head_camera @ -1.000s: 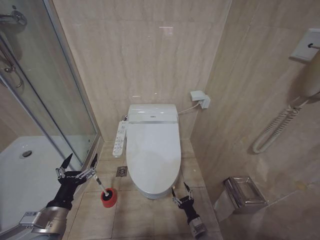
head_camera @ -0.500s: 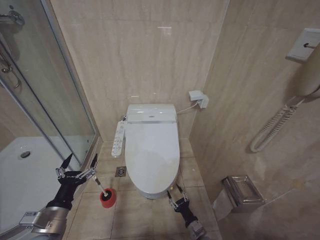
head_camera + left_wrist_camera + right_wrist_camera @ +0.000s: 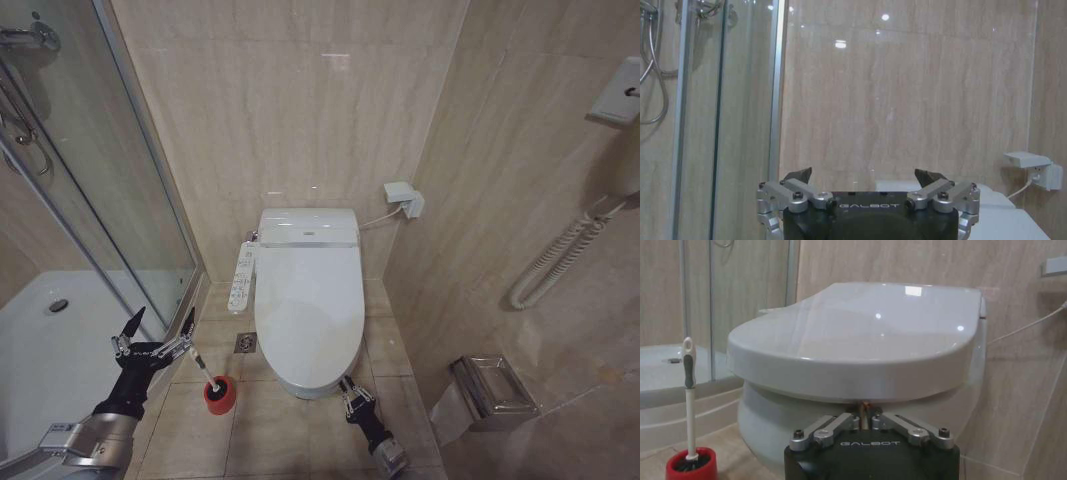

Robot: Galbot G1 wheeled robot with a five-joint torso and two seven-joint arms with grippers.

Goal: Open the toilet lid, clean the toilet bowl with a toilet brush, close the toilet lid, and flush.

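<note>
Lid: you see the toilet lid [image 3: 308, 300] shut flat over the toilet bowl [image 3: 800, 432], its front edge overhanging the bowl's rim.
Right hand: your right hand [image 3: 349, 394] sits low at the front of the toilet, just under the lid's front edge; in the right wrist view its fingers [image 3: 870, 421] are drawn together with their tips at the gap between lid and bowl.
Left hand: your left hand [image 3: 155, 333] hangs open beside the shower glass [image 3: 120, 200], well apart from the toilet, holding nothing.
Brush: the toilet brush [image 3: 203, 374] stands head-down in its red cup [image 3: 218, 396] on the floor, between the left hand and the toilet, its handle leaning toward the left hand.
Hidden: you cannot tell whether the right fingertips touch the lid's underside; the bowl's hollow is covered.
Room: the right wall runs near the toilet on your right; the shower tray [image 3: 60, 340] borders your left; floor tiles lie open in front.
</note>
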